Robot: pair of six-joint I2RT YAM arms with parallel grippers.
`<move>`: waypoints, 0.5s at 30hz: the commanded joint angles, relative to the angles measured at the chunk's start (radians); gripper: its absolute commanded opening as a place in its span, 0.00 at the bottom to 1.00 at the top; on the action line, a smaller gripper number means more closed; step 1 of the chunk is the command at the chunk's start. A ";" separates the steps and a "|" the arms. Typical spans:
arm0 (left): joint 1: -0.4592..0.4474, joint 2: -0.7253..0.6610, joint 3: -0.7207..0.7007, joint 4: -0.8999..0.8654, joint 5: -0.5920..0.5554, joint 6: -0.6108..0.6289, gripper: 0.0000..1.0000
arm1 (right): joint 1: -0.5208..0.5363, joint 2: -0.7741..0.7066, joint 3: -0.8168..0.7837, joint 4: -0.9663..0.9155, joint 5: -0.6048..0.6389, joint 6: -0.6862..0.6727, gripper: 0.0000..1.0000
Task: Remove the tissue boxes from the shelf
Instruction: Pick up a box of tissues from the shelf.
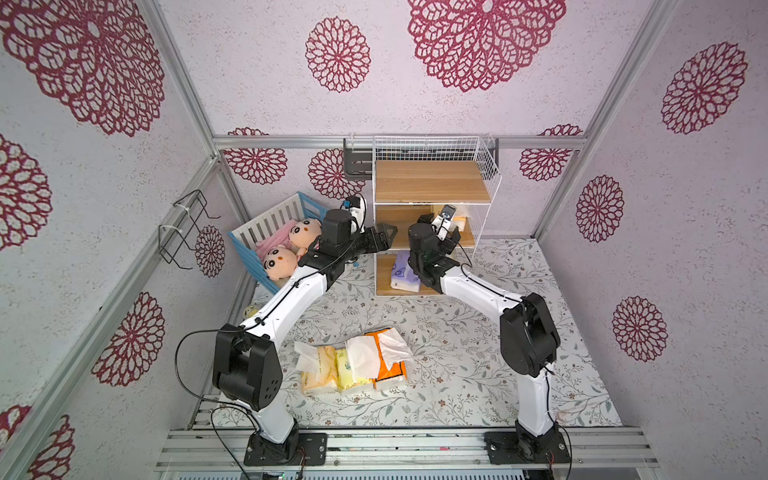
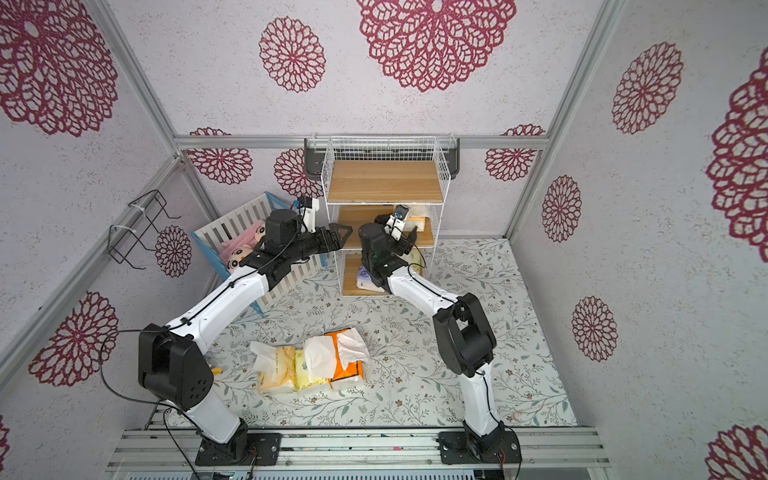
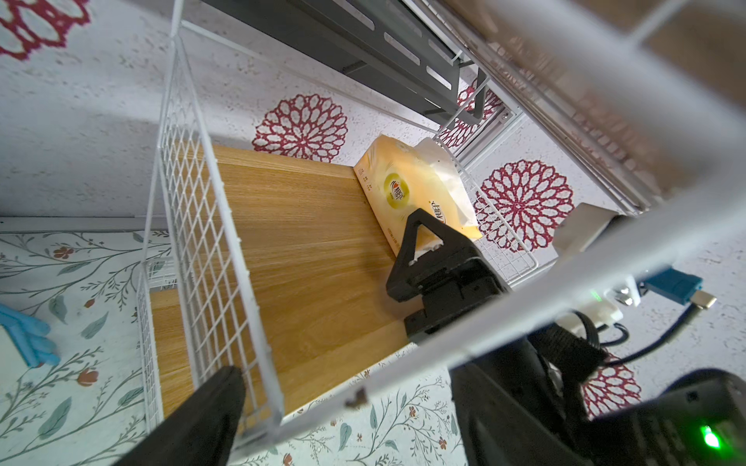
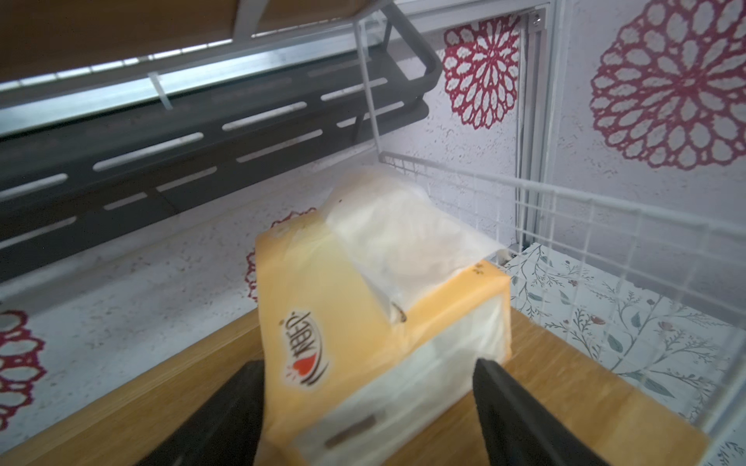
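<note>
On the middle board of the shelf [image 1: 432,183], the right end effector [image 4: 369,363] straddles a yellow-orange tissue pack [image 4: 323,290] (fingers apart, not clamped). The left end effector [image 1: 385,236] hovers at the shelf's side, also apart.

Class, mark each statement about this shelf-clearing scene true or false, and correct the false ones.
1. The top board of the shelf is bare. True.
2. The purple pack lies on the table. False: it sits on the shelf's bottom board.
3. The right gripper has open jaws on either side of the yellow-orange pack on the middle board. True.
4. Only one pack lies on the table. False: several packs lie there together.
</note>
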 commanded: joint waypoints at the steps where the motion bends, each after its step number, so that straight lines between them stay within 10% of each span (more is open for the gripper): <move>1: -0.006 0.013 0.009 0.031 0.032 0.008 0.87 | -0.073 0.071 -0.014 -0.055 -0.104 0.117 0.86; 8: -0.005 0.019 0.001 0.032 0.035 0.009 0.87 | -0.098 0.105 0.024 -0.034 -0.130 0.100 0.77; 15: -0.005 0.024 -0.013 0.048 0.039 -0.008 0.87 | -0.106 0.099 -0.007 0.044 -0.162 0.050 0.40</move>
